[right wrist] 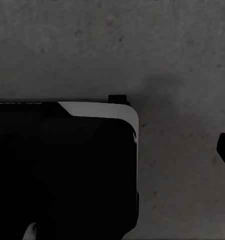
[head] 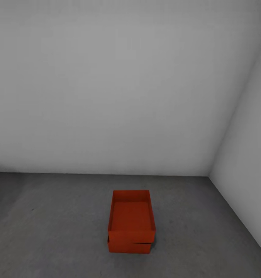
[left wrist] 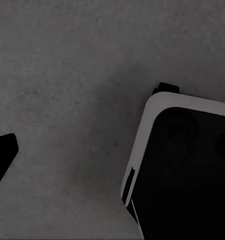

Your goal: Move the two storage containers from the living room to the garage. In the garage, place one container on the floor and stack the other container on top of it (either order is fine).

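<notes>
Sitting stacked on the floor (head: pixel 61 227) by the wall (head: pixel 107 96): two storage containers (head: pixel 131 222), upper slightly askew; both pincers open.

No legible text or markings anywhere
</notes>
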Motion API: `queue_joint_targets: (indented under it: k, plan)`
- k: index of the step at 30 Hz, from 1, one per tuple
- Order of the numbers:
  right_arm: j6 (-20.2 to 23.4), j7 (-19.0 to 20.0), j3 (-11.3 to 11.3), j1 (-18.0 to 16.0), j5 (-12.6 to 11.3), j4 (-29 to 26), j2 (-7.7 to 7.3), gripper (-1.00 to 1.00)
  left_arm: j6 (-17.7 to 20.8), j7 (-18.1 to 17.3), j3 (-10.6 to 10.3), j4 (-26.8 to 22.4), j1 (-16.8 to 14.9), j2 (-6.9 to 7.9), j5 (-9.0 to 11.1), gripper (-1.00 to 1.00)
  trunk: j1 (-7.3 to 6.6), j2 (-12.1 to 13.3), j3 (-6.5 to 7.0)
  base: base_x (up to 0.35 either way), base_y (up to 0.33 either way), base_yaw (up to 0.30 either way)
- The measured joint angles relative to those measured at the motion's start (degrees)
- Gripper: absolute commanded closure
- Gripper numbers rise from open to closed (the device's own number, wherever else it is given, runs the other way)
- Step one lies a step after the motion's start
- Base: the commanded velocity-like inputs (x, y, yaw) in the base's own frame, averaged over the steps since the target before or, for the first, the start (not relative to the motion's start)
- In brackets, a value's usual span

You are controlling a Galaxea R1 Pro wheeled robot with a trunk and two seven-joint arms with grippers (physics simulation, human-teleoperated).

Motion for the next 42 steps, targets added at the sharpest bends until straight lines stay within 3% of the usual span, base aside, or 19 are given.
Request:
queue_joint_targets:
  k: [2,7,42]
  plan:
    - [0.00,0.02,0.00,0.00,0.00,0.00,0.00,-1.00,-2.49,-0.03,0.01,0.01,0.91,0.26,0.04,-1.00,0.00,0.00,0.18,0.000,0.000,0.000]
    - [0.00,0.03,0.00,0.00,0.00,0.00,-0.03,-1.00,-4.16,-0.04,0.00,0.01,1.62,0.41,0.05,-1.00,0.00,0.00,0.64,0.000,0.000,0.000]
    - [0.55,0.03,0.00,-0.02,0.01,0.00,-0.03,-1.00,-4.68,0.12,0.24,-1.01,1.71,-1.20,-0.12,-1.00,0.01,-0.04,3.70,0.000,0.000,0.000]
